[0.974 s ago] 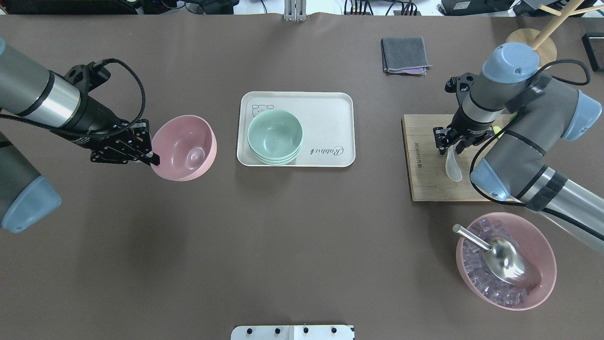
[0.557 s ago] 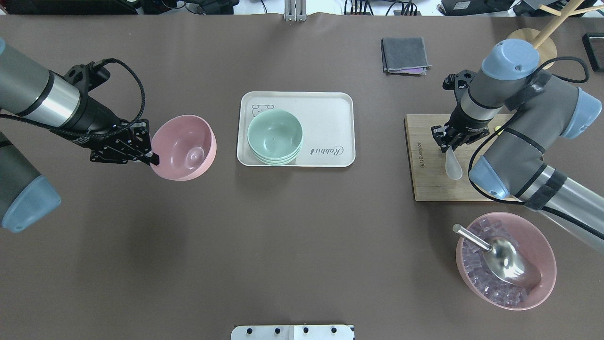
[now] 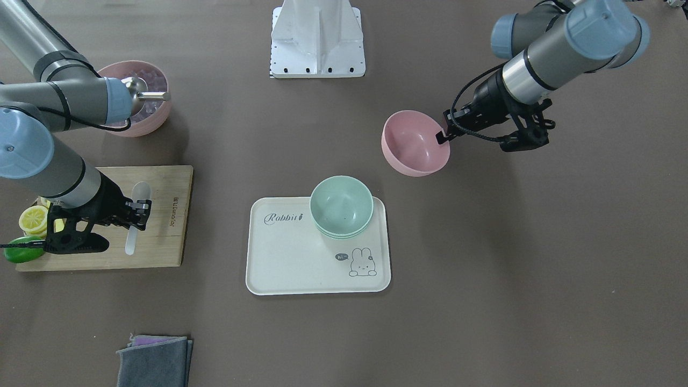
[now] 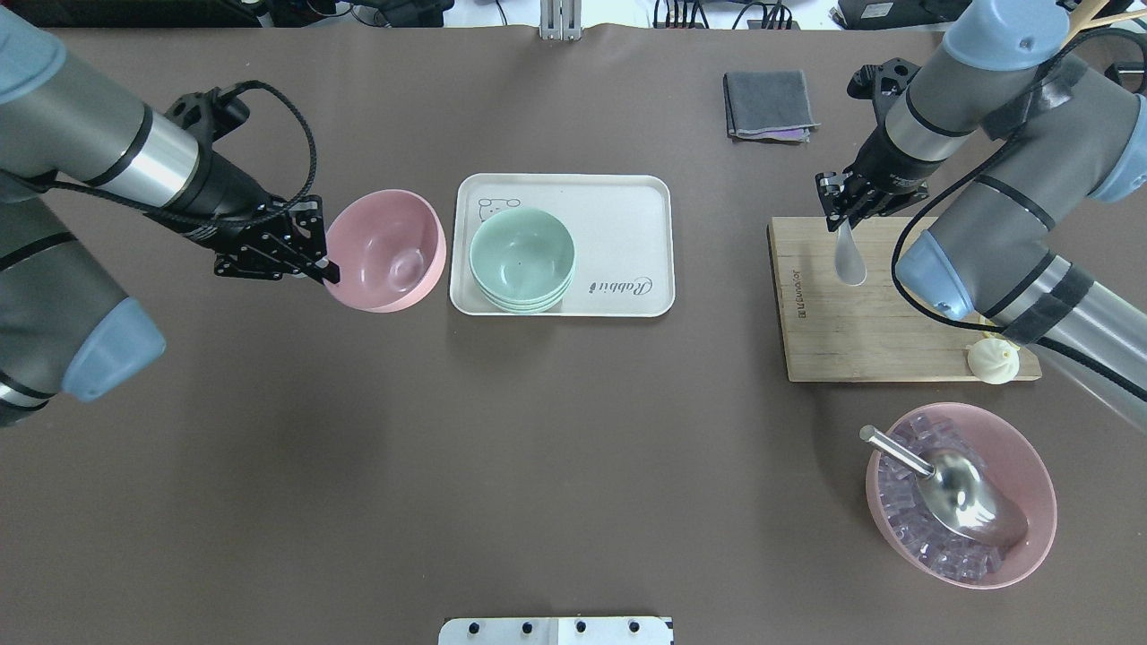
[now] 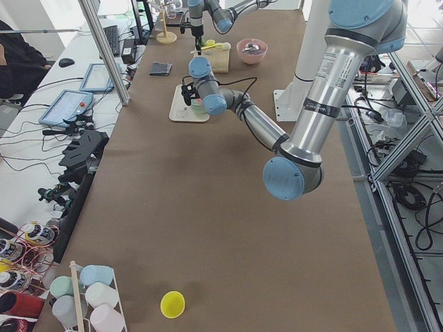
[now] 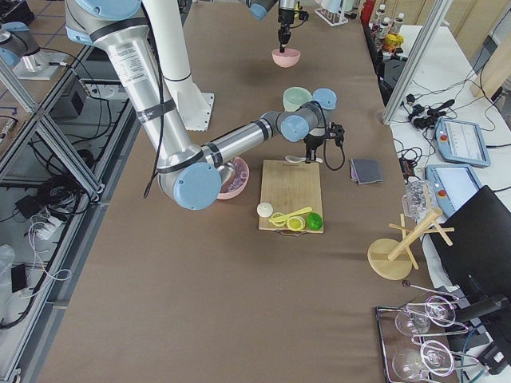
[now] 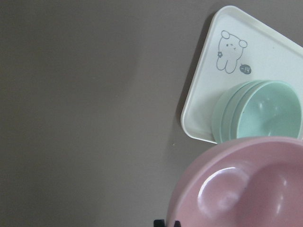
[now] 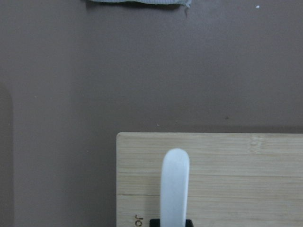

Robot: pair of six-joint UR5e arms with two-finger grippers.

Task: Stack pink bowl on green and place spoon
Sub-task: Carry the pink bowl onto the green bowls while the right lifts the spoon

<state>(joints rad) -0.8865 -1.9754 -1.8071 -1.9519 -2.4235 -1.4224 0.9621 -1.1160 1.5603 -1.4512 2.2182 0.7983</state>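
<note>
Both arms have travelled in the last second: the left has swung the pink bowl (image 4: 387, 249) toward the tray (image 4: 618, 215), and the right has drawn the spoon (image 4: 849, 262) up toward the far edge of the cutting board (image 4: 833, 331), uncovering a pale bun (image 4: 992, 360).

Nearest us sits the ice bowl (image 4: 1030, 466) with a metal scoop (image 4: 963, 488) lying in it. Beyond it is the cutting board, with the bun at its near corner. At the board's far part we see the right gripper (image 4: 842, 215) clamped on the spoon's handle, scoop end pointing back our way. Across the table, the left gripper (image 4: 323, 269) pinches the pink bowl's rim. The bowl is tilted and sits just beside the tray, not yet over the green bowls (image 4: 521, 255) stacked on it. Farthest out lies a folded grey cloth (image 4: 771, 103).
</note>
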